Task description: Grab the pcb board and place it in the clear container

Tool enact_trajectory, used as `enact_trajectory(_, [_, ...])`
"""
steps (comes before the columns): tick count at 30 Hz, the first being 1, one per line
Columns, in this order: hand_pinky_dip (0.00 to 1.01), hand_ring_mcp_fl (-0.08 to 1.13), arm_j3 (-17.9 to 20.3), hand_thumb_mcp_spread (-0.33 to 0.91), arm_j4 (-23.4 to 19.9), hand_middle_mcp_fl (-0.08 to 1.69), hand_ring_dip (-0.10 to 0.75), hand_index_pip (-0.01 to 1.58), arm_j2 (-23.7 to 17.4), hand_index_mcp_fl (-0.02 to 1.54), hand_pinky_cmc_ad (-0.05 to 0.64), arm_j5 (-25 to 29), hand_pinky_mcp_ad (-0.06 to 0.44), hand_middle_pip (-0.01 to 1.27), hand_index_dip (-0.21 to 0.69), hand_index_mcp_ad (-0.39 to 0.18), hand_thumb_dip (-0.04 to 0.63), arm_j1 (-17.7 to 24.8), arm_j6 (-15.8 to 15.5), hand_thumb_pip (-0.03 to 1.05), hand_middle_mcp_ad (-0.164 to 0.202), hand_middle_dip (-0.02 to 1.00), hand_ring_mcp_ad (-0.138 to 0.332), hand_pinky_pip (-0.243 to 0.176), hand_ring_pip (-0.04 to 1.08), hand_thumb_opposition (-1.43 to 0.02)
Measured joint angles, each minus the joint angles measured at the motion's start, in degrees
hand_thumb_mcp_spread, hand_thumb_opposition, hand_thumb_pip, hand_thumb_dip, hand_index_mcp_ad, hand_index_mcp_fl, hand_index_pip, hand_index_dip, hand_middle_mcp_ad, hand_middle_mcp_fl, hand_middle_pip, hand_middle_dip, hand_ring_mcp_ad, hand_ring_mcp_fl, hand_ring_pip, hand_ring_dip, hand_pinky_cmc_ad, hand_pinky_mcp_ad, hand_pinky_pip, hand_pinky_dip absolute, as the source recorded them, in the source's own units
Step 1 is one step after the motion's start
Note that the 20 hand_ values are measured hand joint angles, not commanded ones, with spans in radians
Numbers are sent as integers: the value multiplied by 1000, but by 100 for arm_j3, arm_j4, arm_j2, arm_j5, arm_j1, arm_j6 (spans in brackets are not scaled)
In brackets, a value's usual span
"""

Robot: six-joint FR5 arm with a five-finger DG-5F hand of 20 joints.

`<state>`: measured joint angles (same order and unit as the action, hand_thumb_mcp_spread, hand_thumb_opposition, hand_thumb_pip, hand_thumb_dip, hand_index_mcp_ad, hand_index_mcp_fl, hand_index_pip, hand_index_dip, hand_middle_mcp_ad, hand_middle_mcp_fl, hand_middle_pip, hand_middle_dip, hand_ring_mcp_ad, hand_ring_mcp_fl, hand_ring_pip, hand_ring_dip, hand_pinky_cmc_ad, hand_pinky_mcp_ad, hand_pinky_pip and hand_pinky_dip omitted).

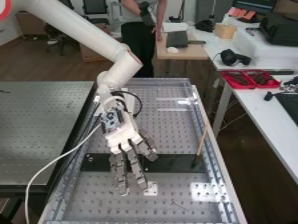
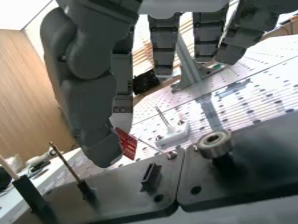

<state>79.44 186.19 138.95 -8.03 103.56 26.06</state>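
The hand (image 1: 122, 135) hangs above the perforated bench, over the long black bar, with several fingers reaching straight towards the near end. In the wrist view the hand (image 2: 83, 85) has its thumb bent down at one side, its tip close to the tip of the neighbouring finger. Between these two tips is a small red pcb board (image 2: 128, 144) with pale marks, pinched and tilted on edge, partly hidden behind the thumb. The other fingers hang apart from the board.
The black bar (image 1: 174, 162) crosses the bench (image 1: 176, 200) beneath the hand. A thin wooden rod (image 1: 202, 137) stands near the rail. A small white fixture (image 1: 151, 188) is on the plate. Red trays (image 1: 249, 79) lie on the side table. A metal roller (image 2: 215, 144) sits on the bar.
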Motion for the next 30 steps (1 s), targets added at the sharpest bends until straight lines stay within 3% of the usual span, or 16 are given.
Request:
enact_trajectory(5, [195, 45, 258, 695, -792, 131, 37, 1253, -325, 456, 262, 36, 187, 145, 386, -187, 281, 20, -880, 389, 94, 173, 241, -75, 77, -890])
enact_trajectory(9, [195, 49, 574, 695, -1696, 131, 37, 1250, -708, 456, 265, 2, 183, 145, 386, -187, 281, 51, -1851, 389, 94, 173, 241, -77, 73, -890])
enact_trajectory(17, [195, 47, 1073, 695, -2778, 131, 37, 1251, -1346, 463, 265, -467, 183, 145, 396, -187, 281, 132, -3098, 389, 94, 173, 241, -77, 80, -890])
enact_trajectory(21, [195, 47, 1197, 703, -2950, 131, 37, 1230, -1559, 461, 265, -913, 187, 148, 401, -187, 281, 174, -3443, 389, 94, 171, 241, -77, 80, -894])
enact_trajectory(26, [195, 47, 1305, 707, -3059, 131, 37, 1215, -1730, 457, 265, -1387, 183, 145, 403, -187, 281, 234, -3490, 389, 94, 171, 241, -77, 80, -890])
enact_trajectory(30, [195, 47, 1410, 703, -3239, 131, 37, 1194, -1920, 485, 265, -1878, 183, 145, 403, -183, 281, 326, -3871, 389, 94, 171, 241, -77, 80, -899])
